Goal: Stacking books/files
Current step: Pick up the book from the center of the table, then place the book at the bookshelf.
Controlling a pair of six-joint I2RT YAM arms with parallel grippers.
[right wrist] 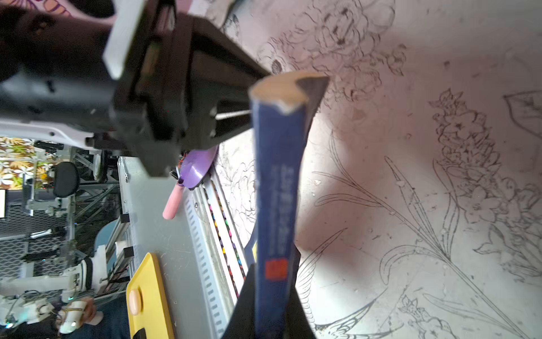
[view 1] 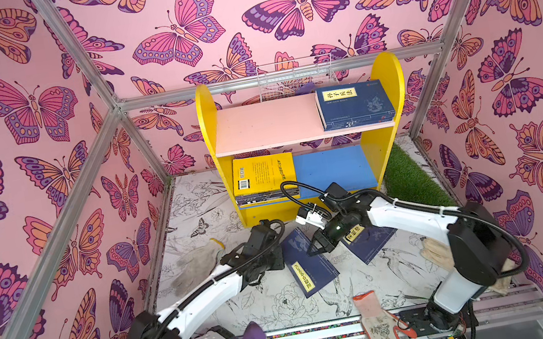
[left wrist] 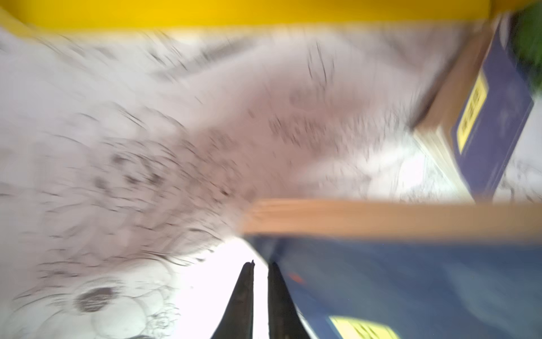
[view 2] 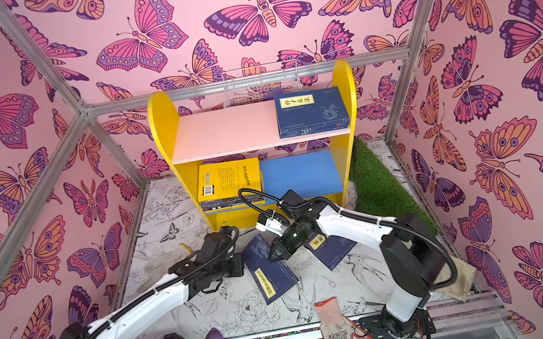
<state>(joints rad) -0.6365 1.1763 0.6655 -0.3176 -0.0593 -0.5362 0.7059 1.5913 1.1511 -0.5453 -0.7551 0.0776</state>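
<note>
The right gripper (view 1: 314, 246) pinched the navy book (view 1: 307, 272) by its spine. The left gripper (left wrist: 261, 265), slightly parted, crowded its left; another book (view 1: 371, 241) lay right.

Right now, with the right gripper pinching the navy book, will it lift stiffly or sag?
The navy book looks like a stiff paperback, and its spine stays straight in the right wrist view, so it will probably lift stiffly. The right gripper grips only near one edge, so it may well tilt or swing.

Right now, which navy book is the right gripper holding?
The middle book: the right gripper grips its edge. The floor book beside it and the shelf book are not held.
</note>
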